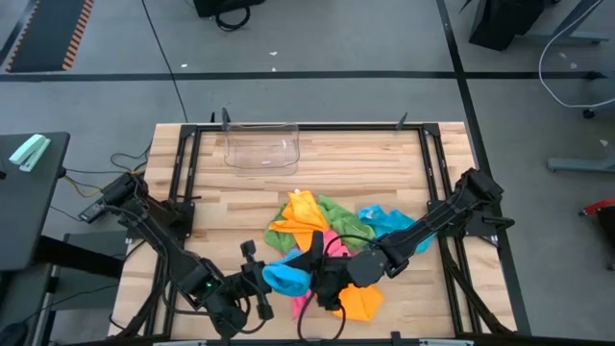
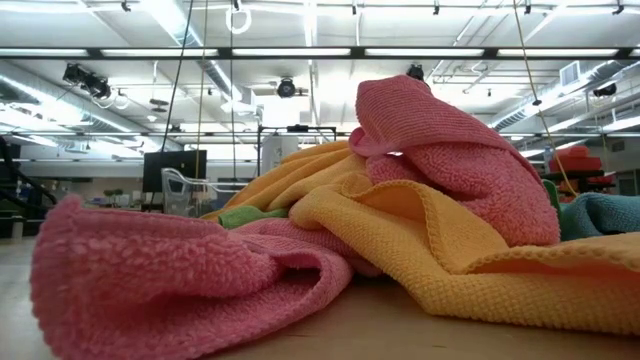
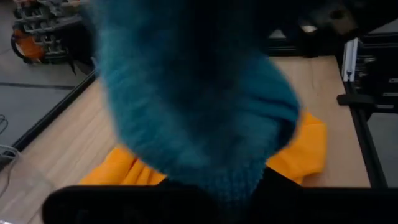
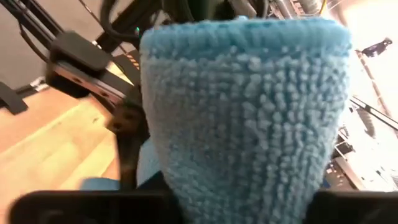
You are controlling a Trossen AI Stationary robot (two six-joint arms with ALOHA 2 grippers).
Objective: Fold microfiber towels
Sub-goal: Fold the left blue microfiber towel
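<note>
The left gripper [image 1: 258,288] pinches a blue towel [image 1: 286,278] at the near edge of the towel pile [image 1: 327,231]; the right gripper [image 1: 322,272] also holds that towel, though how firmly I cannot tell. Uneven pulling could drop or bunch it. A clear bin [image 1: 261,149] stands on the butcher-block table [image 1: 375,163] behind the pile, in an open workshop.

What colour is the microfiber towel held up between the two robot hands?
Blue: the soft blue microfiber towel, clearest in the right wrist view.
</note>
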